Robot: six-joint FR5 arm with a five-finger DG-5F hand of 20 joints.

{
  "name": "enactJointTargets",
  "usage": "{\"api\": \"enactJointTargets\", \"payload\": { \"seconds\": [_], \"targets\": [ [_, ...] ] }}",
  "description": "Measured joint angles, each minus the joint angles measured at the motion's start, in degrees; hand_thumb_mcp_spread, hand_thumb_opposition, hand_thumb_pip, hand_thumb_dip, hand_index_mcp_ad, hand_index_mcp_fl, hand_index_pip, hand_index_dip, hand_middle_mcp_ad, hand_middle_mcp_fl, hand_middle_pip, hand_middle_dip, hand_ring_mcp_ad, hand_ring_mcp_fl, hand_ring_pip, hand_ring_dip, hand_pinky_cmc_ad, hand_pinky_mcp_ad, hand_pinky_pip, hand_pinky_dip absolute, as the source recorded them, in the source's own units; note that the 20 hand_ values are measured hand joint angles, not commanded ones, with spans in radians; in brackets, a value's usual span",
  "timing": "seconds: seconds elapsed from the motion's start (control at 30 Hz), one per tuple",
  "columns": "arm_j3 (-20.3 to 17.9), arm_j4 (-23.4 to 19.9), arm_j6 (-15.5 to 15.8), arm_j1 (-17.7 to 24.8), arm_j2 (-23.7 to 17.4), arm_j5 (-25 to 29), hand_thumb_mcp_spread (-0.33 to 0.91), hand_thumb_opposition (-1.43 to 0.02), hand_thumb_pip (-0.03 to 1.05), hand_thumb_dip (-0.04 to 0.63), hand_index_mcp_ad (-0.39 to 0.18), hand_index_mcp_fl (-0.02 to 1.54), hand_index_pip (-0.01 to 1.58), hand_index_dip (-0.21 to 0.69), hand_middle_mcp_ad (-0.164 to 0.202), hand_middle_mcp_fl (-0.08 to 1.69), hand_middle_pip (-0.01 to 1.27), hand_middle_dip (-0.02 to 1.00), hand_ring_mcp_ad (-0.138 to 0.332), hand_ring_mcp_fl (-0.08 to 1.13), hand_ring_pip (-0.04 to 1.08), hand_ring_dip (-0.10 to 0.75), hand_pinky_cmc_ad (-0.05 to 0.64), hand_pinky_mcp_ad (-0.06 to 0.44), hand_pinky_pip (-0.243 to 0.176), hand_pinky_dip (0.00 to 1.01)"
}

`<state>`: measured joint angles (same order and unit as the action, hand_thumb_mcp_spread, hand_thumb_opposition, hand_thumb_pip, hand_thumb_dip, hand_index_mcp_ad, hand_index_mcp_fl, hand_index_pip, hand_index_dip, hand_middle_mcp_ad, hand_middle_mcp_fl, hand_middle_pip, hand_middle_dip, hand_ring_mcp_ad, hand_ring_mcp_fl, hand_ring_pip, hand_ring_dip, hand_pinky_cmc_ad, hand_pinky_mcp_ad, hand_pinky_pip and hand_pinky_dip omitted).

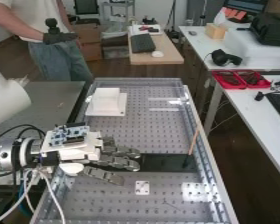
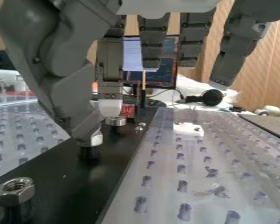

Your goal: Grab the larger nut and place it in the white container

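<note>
1. Across the perforated board (image 1: 111,195) lies a black strip (image 1: 167,162), running from beneath the hand to near the board's right edge.
2. One steel nut (image 2: 16,190) sits flat on a black post on that strip, near the wrist camera; it looks the larger, though true sizes cannot be told. Another nut (image 2: 115,121) sits farther along the strip.
3. Above the strip is the hand (image 1: 114,161), palm downward, its fingers long, loosely straight and spaced apart. One fingertip is just above or touching the farther nut; which, I cannot tell.
4. Near the board's far left corner stands the white container (image 1: 107,99), on a square white base.
5. A thin stick (image 1: 193,142) stands tilted by the board's right edge, and a small white plate (image 1: 142,188) lies on the board's nearer half.
6. Beyond the right edge, a white table (image 1: 249,112) bears red trays (image 1: 228,80).
</note>
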<state>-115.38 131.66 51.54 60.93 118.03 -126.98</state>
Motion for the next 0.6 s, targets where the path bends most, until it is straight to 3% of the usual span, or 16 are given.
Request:
{"api": "enactJointTargets", "payload": {
  "seconds": [0.27, 0.6],
  "targets": [
    [0.4, 1.7, 1.6, -0.5, 0.9, -1.4, 0.3, -0.88, 0.8, 0.206, -0.18, 0.01, 1.54, 0.152, 0.051, 0.02, 0.13, 0.21, 0.164, 0.0, 0.18, 0.148, 0.375, 0.33, -0.091, 0.66],
    [0.4, 1.2, 1.2, -0.7, 1.4, -1.0, 0.3, -0.88, 0.8, 0.206, -0.18, 0.01, 1.54, 0.14, 0.051, 0.02, 0.13, 0.2, 0.164, 0.0, 0.2, 0.136, 0.375, 0.319, -0.091, 0.68]
  ]
}}
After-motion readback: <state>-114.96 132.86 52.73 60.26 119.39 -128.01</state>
